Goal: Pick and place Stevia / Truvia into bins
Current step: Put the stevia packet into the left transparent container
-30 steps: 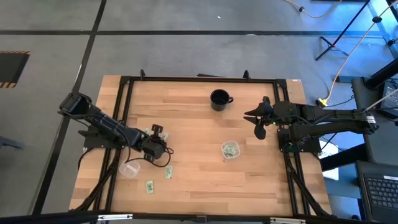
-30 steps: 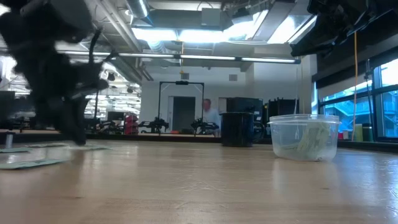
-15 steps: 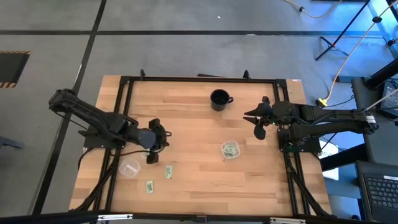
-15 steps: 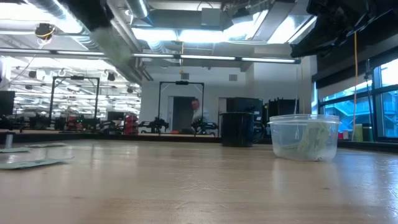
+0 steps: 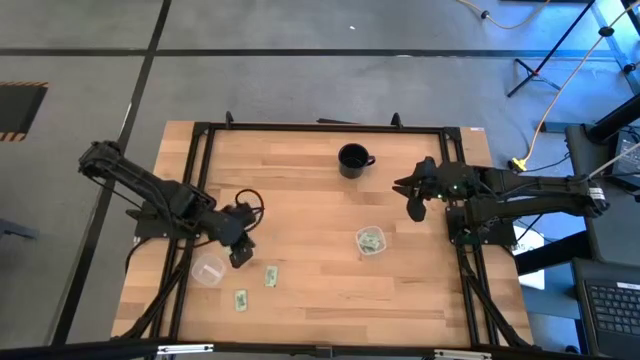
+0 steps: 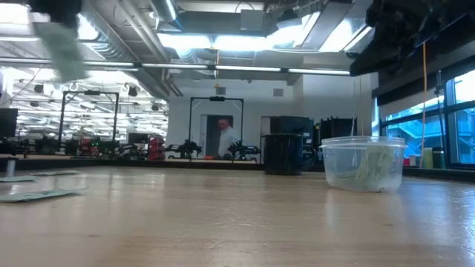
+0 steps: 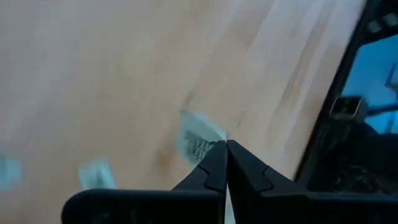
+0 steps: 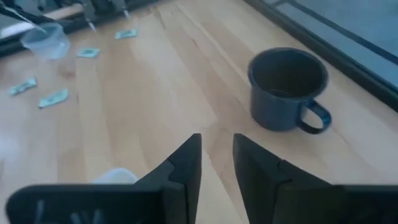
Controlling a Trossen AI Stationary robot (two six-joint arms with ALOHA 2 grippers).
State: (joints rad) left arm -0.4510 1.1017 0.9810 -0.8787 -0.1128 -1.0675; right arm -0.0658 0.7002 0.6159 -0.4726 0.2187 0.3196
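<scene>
My left gripper (image 5: 238, 256) hangs above the table just right of the empty clear cup (image 5: 208, 270), shut on one pale green sachet (image 7: 196, 140); the low view shows that sachet (image 6: 63, 44) high above the wood. Two more sachets (image 5: 270, 277) (image 5: 240, 300) lie flat near the table's near edge. The second clear cup (image 5: 371, 241) stands at mid-table with sachets inside (image 6: 364, 174). My right gripper (image 5: 415, 203) waits open in the air right of the black mug (image 5: 352, 159). My left gripper pinches the sachet by one end (image 7: 208, 144) between its two shut fingertips. The sachet is lifted clear of the table and sticks out beyond the fingertips. In the low view it hangs below the gripper.
The black mug (image 8: 289, 87) stands toward the far edge, beyond the filled cup. Loose sachets (image 6: 33, 195) lie on the left part of the table. A black frame rail (image 5: 195, 200) runs along the left side. Bare wood lies between the two cups.
My left gripper has come up off the table with the sachet shut in its fingers. It has then moved toward the near edge and the empty cup. The sachet, first down on the wood, is now lifted clear.
</scene>
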